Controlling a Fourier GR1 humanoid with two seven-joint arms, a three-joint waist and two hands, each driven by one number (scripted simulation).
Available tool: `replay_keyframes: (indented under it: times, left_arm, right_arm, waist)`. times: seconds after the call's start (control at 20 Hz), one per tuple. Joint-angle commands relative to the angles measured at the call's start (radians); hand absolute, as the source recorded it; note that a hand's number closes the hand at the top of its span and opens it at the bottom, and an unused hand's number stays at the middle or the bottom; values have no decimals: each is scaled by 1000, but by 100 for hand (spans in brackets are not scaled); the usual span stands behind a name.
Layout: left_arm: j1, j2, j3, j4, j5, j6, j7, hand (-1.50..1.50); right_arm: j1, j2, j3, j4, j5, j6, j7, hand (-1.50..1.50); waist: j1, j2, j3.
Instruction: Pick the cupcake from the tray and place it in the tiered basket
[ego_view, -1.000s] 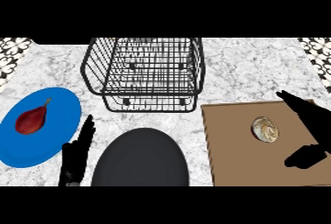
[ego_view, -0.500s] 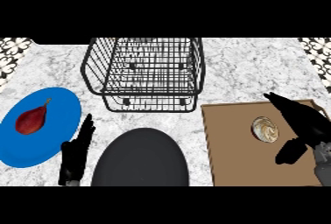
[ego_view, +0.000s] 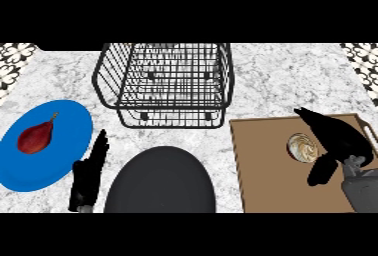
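Marble counter (ego_view: 280, 80), left to right:

- Blue plate (ego_view: 66, 167) at the left edge. One dark red fruit (ego_view: 35, 138) lies on it, stem pointing far. It looks pear-shaped, but I can't be sure what kind it is.
- Left hand (ego_view: 87, 172) is just right of the plate and near its rim. Fingers are straight and pressed together, pointing far. It holds nothing.
- Dark grey oval (ego_view: 159, 182) at near centre, beside the left hand. Possibly a plate; the view doesn't settle it.
- Tiered basket (ego_view: 170, 122), black wire, stands at far centre, beyond the oval. Nothing is visible inside either tier.
- Brown tray (ego_view: 266, 170) at near right. Its far-left corner sits just beside the basket's near-right corner.
- Cupcake (ego_view: 301, 147) is on the tray, near the middle of its width, pale swirled top facing up. It is upright and resting on the tray surface.
- Right hand (ego_view: 339, 142) is over the tray at the cupcake's right side. Fingers are extended, close together, and angled far-left, overlapping the cupcake's right edge. The thumb (ego_view: 321, 174) is spread away from them on the near side, so the cupcake sits in the gap between thumb and fingers. Nothing is curled round it. I can't tell whether the fingers touch it.
- Grey forearm (ego_view: 362, 187) comes in at the near-right corner.
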Motion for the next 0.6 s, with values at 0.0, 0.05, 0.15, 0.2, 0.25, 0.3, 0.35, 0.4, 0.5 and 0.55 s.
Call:
replay_keyframes:
  times: [0.0, 0.05, 0.15, 0.2, 0.25, 0.3, 0.35, 0.4, 0.5, 0.55]
  left_arm:
    - [-68, 34, 74, 58, 33, -67, 4, 0]
    - [38, -14, 20, 21, -2, -36, -75, 0]
    - [29, 7, 29, -28, 0, -44, 7, 0]
    - [34, -18, 16, -12, -14, -27, 1, 0]
    - [55, -33, 0, 3, -34, -24, -34, 0]
    - [10, -8, 25, -59, -21, -36, 59, 0]
    - [-13, 23, 68, -4, -3, -70, 25, 0]
    - [54, 4, 49, -44, -3, -72, -7, 0]
    - [27, -56, 14, 15, -59, -8, -35, 0]
    - [-49, -43, 43, -1, -46, -18, 58, 0]
  right_arm:
    - [9, 17, -37, -15, 12, 72, -7, -150]
    - [29, 32, -29, 37, 68, 14, -59, -150]
    - [42, 29, -18, 101, 111, -15, -108, -150]
    - [36, 31, -35, 69, 84, 55, -73, -150]
    - [-27, 69, -43, 111, 94, 61, -68, -150]
    - [36, 32, -88, 64, 79, 74, -89, -150]
    - [25, 64, -74, 99, 89, 65, -86, -150]
    - [56, 62, -81, 50, 105, 85, -56, -150]
    - [9, 106, -62, 155, 135, 54, -79, -150]
    - [36, 96, -92, 65, 109, 107, -64, -150]
  waist:
    - [-3, 0, 0]
    - [0, 0, 0]
    - [1, 0, 0]
    - [0, 0, 0]
    - [2, 1, 0]
    - [-2, 0, 0]
    - [-1, 0, 0]
    - [-1, 0, 0]
    - [0, 1, 0]
    - [-3, 0, 0]
